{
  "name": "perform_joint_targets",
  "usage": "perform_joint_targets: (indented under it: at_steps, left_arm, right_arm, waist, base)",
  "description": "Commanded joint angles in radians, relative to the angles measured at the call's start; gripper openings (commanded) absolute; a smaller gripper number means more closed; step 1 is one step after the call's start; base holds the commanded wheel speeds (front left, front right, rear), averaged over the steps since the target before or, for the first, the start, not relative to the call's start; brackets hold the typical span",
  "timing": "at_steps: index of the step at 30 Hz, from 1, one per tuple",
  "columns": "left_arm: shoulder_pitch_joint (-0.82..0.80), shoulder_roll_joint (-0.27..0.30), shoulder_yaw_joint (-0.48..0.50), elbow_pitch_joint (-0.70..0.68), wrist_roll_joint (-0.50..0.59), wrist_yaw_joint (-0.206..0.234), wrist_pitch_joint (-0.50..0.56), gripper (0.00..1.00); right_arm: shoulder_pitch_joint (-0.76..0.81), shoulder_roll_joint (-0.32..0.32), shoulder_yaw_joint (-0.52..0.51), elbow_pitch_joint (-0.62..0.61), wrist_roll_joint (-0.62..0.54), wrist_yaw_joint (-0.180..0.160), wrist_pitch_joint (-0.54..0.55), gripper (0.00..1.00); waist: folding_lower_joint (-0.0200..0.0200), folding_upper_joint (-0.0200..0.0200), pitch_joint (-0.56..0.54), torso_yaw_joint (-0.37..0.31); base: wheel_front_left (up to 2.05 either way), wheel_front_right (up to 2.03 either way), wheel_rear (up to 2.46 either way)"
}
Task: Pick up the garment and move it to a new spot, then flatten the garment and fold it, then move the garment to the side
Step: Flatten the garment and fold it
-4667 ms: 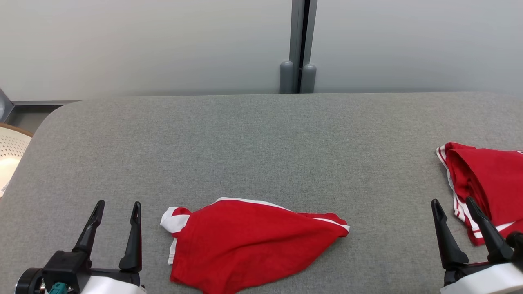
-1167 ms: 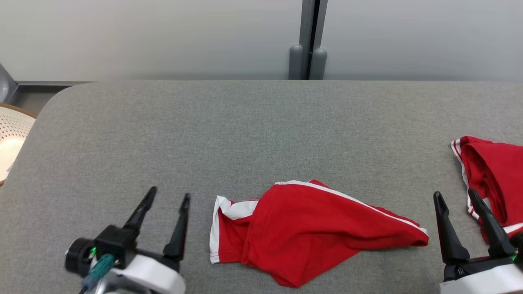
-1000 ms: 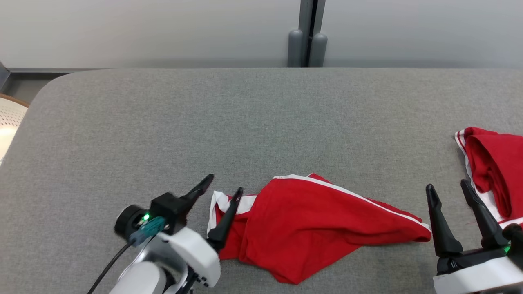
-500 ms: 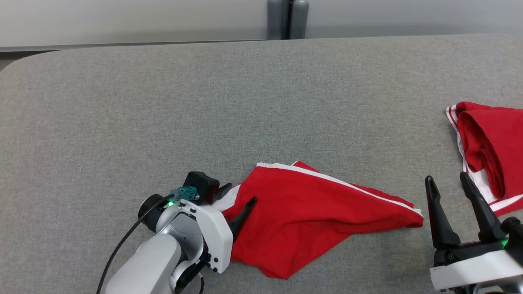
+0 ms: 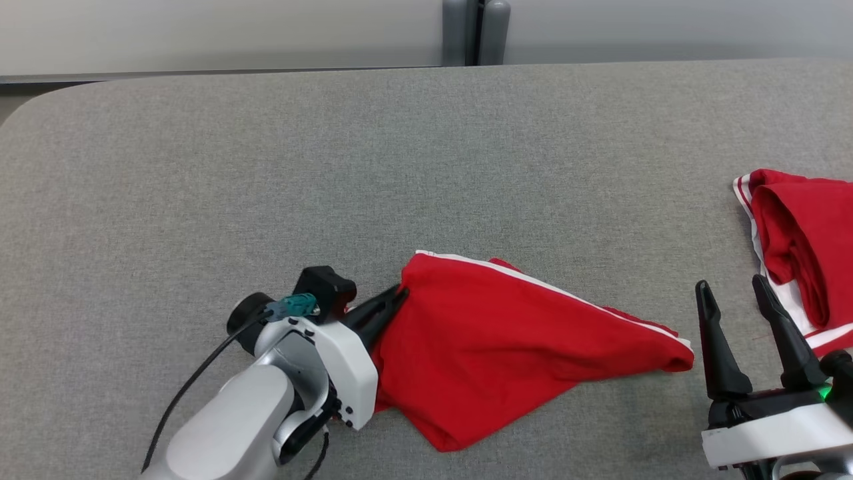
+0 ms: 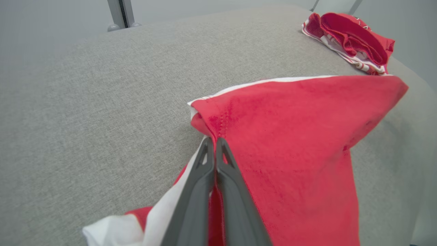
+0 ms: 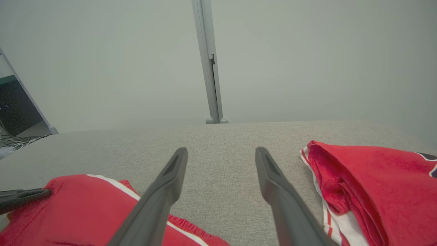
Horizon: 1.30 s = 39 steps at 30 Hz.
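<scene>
1. Now the garment (image 5: pixel 526 347), red with white trim, lies crumpled near the front middle of the worktop (image 5: pixel 266 167). Its right tip points toward a second garment (image 5: pixel 800 240) at the right edge.
2. The left jaws are pressed together on its left edge, pinching a bunch of cloth by the stitched hem.
3. The right jaws stand wide apart with nothing in them, just beside the right tip.
4. It looks light, soft and limp. Lifted from one pinch, it would likely hang and drag rather than keep its shape.
5. Thin cloth could slip from a narrow pinch, so the seamed hem or white band should give the firmer hold.
6. For flattening, a second hold at the far tip seems the best place.
</scene>
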Motion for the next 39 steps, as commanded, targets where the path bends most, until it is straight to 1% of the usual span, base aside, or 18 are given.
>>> perform_joint_targets:
  at_steps: [1,4,7,8,10,12,14,16,18,21,27,28,29,31,34,37,39]
  left_arm:
    - [-0.022,0.017,0.016,-0.006,0.011,0.012,-0.028,0.0]
    - [0.002,0.046,0.031,-0.041,0.019,0.032,-0.062,0.0]
    - [0.077,0.103,0.035,-0.106,0.023,0.057,-0.068,0.0]
    - [0.077,0.103,0.035,-0.106,0.023,0.057,-0.068,0.0]
    - [0.14,0.137,0.043,-0.161,0.013,0.087,-0.07,0.0]
    - [0.207,0.173,0.056,-0.207,0.003,0.125,-0.068,0.0]
    - [0.275,0.195,0.067,-0.25,-0.014,0.159,-0.07,0.0]
    - [0.335,0.206,0.07,-0.283,-0.037,0.183,-0.059,0.0]
    - [0.378,0.208,0.066,-0.298,-0.053,0.196,-0.053,0.0]
    - [0.415,0.186,0.047,-0.291,-0.068,0.201,-0.047,0.0]
    - [0.406,0.14,0.046,-0.194,-0.081,0.195,-0.089,0.0]
    - [0.403,0.13,0.054,-0.181,-0.083,0.2,-0.109,0.4]
    - [0.403,0.125,0.055,-0.168,-0.079,0.2,-0.124,1.0]
    - [0.411,0.111,0.072,-0.156,-0.073,0.212,-0.182,1.0]
    - [0.435,0.098,0.113,-0.158,-0.068,0.242,-0.262,1.0]
    - [0.448,0.1,0.18,-0.202,-0.045,0.276,-0.296,1.0]
    - [0.459,0.098,0.24,-0.256,-0.012,0.3,-0.302,1.0]
  right_arm:
    - [0.007,0.001,-0.005,0.002,0.007,0.0,-0.001,1.0]
    - [0.012,0.004,-0.012,0.004,0.009,0.0,0.001,1.0]
    - [0.021,0.007,-0.021,0.003,0.013,0.0,0.0,1.0]
    - [0.021,0.007,-0.021,0.003,0.013,0.0,0.0,1.0]
    - [0.029,0.01,-0.03,0.004,0.017,0.0,0.003,1.0]
    - [0.037,0.011,-0.039,0.002,0.017,0.0,0.005,1.0]
    - [0.04,0.013,-0.046,0.001,0.019,0.0,0.006,1.0]
    - [0.045,0.016,-0.051,0.001,0.02,0.0,0.011,1.0]
    - [0.046,0.016,-0.051,0.001,0.022,0.0,0.016,1.0]
    - [0.044,0.015,-0.053,0.001,0.023,0.0,0.022,1.0]
    - [0.045,0.017,-0.048,-0.003,0.021,0.0,0.03,1.0]
    - [0.047,0.017,-0.048,-0.004,0.021,0.0,0.031,1.0]
    - [0.049,0.017,-0.047,-0.004,0.021,0.0,0.032,1.0]
    - [0.054,0.016,-0.047,-0.007,0.019,0.0,0.034,1.0]
    - [0.056,0.012,-0.048,-0.016,0.015,0.0,0.039,1.0]
    - [0.058,0.003,-0.049,-0.024,0.013,0.0,0.046,1.0]
    - [0.063,0.0,-0.05,-0.027,0.012,0.0,0.05,1.0]
  waist:
    - [0.0,0.0,-0.005,0.004]
    - [0.0,0.0,-0.013,0.011]
    - [0.0,0.0,-0.019,0.024]
    - [0.0,0.0,-0.019,0.024]
    - [0.0,0.0,-0.022,0.033]
    - [0.0,0.0,-0.023,0.041]
    - [0.0,0.0,-0.025,0.047]
    - [0.0,0.0,-0.027,0.05]
    - [0.0,0.0,-0.028,0.049]
    - [0.0,0.0,-0.03,0.05]
    - [0.0,0.0,-0.042,0.051]
    - [0.0,0.0,-0.046,0.052]
    - [0.0,0.0,-0.051,0.052]
    - [0.0,0.0,-0.063,0.051]
    - [0.0,0.0,-0.08,0.053]
    - [0.0,0.0,-0.096,0.058]
    - [0.0,0.0,-0.105,0.062]
  base:
    - [0.0,0.0,0.0]
    - [0.0,0.0,0.0]
    - [0.0,0.0,0.0]
    - [0.0,0.0,0.0]
    - [0.0,0.0,0.0]
    - [0.0,0.0,0.0]
    - [0.0,0.0,0.0]
    - [0.0,0.0,0.0]
    - [0.0,0.0,0.0]
    - [0.0,0.0,0.0]
    - [0.0,0.0,0.0]
    - [0.0,0.0,0.0]
    - [0.0,0.0,0.0]
    - [0.0,0.0,0.0]
    - [0.0,0.0,0.0]
    - [0.0,0.0,0.0]
    - [0.0,0.0,0.0]
